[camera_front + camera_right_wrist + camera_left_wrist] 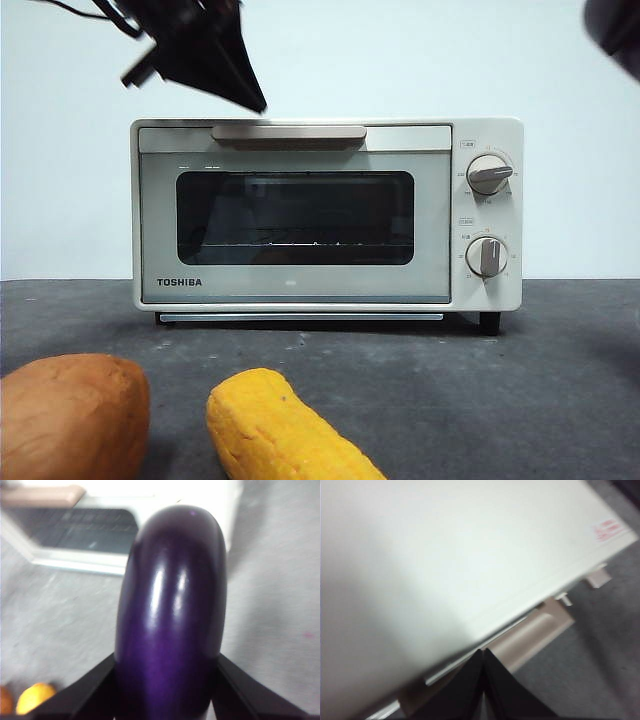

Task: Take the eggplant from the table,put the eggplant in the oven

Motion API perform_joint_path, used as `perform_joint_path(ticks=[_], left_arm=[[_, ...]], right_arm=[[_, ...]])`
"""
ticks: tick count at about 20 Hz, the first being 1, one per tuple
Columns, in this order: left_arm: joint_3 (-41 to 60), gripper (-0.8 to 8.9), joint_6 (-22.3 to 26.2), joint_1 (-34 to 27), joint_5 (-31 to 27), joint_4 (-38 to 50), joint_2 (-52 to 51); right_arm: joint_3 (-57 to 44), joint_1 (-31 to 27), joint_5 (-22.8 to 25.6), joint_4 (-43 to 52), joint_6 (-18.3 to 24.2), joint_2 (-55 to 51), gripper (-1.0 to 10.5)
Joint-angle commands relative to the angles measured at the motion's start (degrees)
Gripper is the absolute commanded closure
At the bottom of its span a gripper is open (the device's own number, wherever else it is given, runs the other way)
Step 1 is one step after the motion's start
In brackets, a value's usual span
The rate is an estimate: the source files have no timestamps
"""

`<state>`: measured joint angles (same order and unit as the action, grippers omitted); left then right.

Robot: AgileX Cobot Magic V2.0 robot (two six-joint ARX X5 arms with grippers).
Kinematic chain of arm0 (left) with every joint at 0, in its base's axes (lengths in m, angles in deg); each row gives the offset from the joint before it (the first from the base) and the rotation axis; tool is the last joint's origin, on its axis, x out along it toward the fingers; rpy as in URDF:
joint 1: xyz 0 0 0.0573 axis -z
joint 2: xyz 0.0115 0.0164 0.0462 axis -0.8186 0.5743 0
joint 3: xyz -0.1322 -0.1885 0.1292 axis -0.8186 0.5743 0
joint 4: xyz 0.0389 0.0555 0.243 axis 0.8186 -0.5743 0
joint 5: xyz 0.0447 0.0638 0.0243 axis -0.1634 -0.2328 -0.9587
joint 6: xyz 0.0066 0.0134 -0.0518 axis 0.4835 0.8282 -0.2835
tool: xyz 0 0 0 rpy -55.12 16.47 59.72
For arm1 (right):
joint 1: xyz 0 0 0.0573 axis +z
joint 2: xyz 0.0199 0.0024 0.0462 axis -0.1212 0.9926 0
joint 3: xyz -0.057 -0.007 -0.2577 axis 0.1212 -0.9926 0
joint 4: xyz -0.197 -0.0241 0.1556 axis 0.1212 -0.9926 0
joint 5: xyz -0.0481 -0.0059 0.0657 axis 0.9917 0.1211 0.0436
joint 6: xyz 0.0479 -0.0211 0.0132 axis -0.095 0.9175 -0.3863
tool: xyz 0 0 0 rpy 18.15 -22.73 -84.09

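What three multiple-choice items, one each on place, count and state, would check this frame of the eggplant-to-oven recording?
1. Where is the eggplant?
A. On the table
B. Between the right gripper's fingers
C. Inside the oven

2. How many knobs does the oven show?
A. One
B. Two
C. Three

3. What state is the oven door in?
A. Closed
B. Fully open
C. Removed

Answers:
1 B: the right wrist view shows the right gripper with its fingers on either side of the purple eggplant, above the table.
2 B: two grey knobs sit one above the other on the front panel.
3 A: the door stands flush and upright, with the left gripper by its handle, fingers together.
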<state>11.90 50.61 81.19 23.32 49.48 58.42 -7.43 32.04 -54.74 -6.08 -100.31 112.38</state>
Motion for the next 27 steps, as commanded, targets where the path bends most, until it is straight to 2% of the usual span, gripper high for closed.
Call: perform_joint_path(ticks=[1,5,18,20,27], left_arm=[[-2.99,8.06,3.5,1.27,-3.1,0.5,3.17],[-3.13,8.06,3.72,2.08,-4.2,-0.94,5.75],[-3.21,8.06,5.7,8.39,-3.8,-17.86,3.37],[-3.21,8.06,6.43,9.4,-3.74,-20.52,1.64],[-3.19,8.06,8.22,10.58,-4.37,-28.3,-8.15]], right_arm=[[1.03,0.57,1.64,-1.18,0.46,-2.03,8.2],[1.03,0.57,4.07,-3.06,0.42,-4.66,8.2],[1.03,0.61,3.65,-2.95,0.31,-4.72,8.2],[1.03,0.61,1.92,-1.68,0.52,-4.68,8.2],[1.03,0.63,-9.55,8.79,4.55,-2.16,8.2]])
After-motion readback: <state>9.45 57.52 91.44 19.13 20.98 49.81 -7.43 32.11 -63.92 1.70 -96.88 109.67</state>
